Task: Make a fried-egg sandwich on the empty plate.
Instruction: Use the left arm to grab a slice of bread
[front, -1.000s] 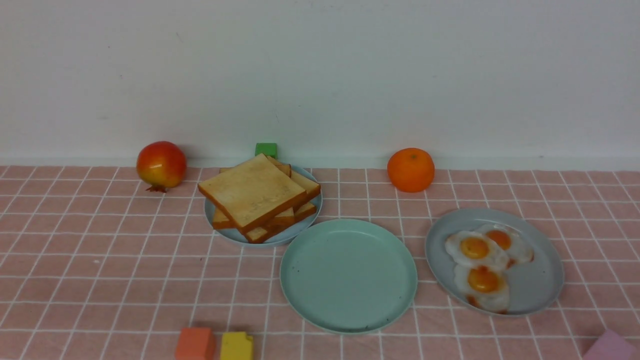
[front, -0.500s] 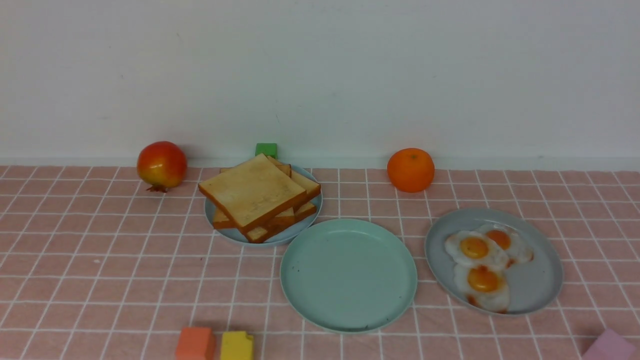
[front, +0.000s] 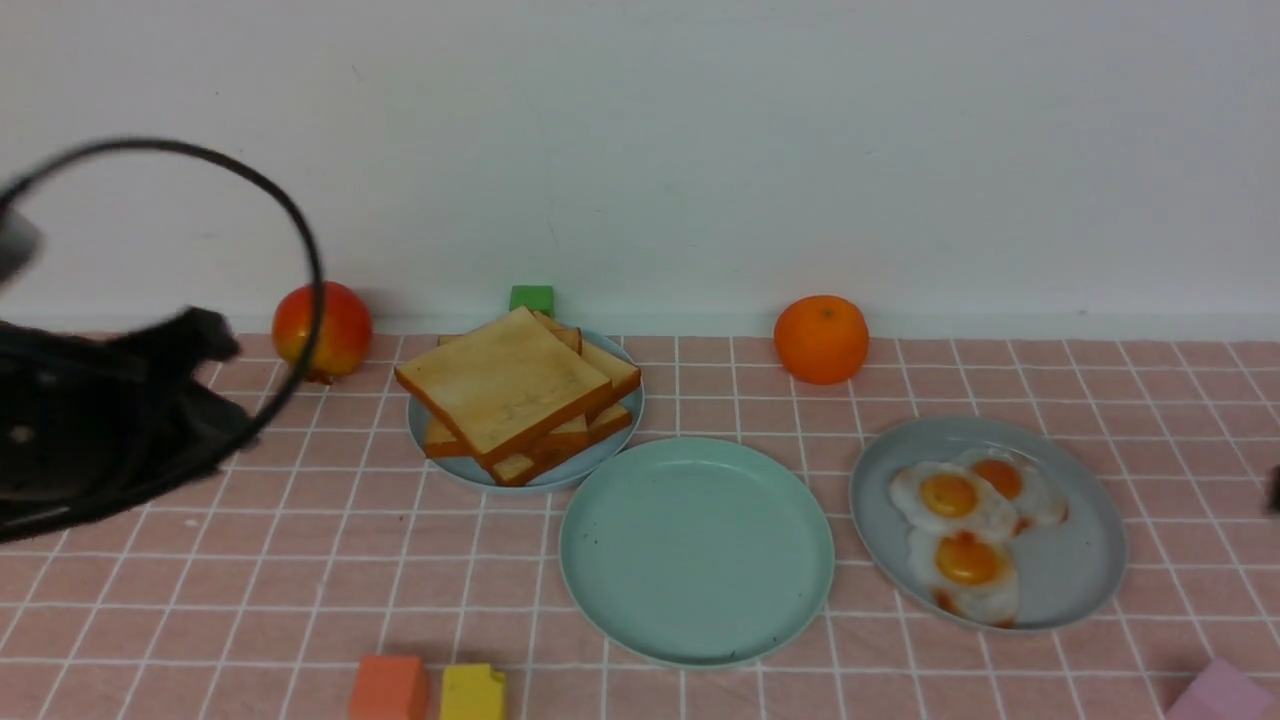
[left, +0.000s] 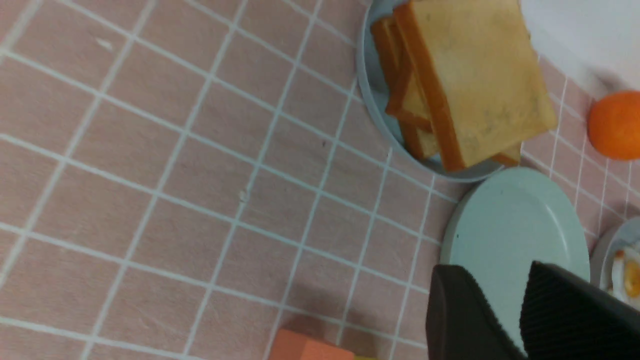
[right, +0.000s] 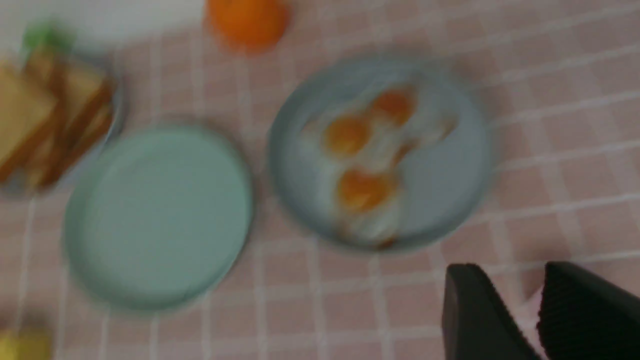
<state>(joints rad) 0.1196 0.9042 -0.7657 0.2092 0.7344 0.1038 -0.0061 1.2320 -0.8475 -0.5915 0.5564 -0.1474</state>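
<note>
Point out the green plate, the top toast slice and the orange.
green plate (front: 697, 550), front view, bare middle of its floor.
top toast slice (front: 505, 395), front view, middle of its upper face.
orange (front: 821, 340), front view, middle of its skin.

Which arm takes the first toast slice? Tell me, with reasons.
Left. The left arm is on the toast stack's side, its pincer open and empty. The right arm barely shows at the right edge, nearer the fried eggs.

Plates: 3 | eggs: 3 | toast: 1 stack, slices uncountable | fruits: 2 | blocks: 4
</note>
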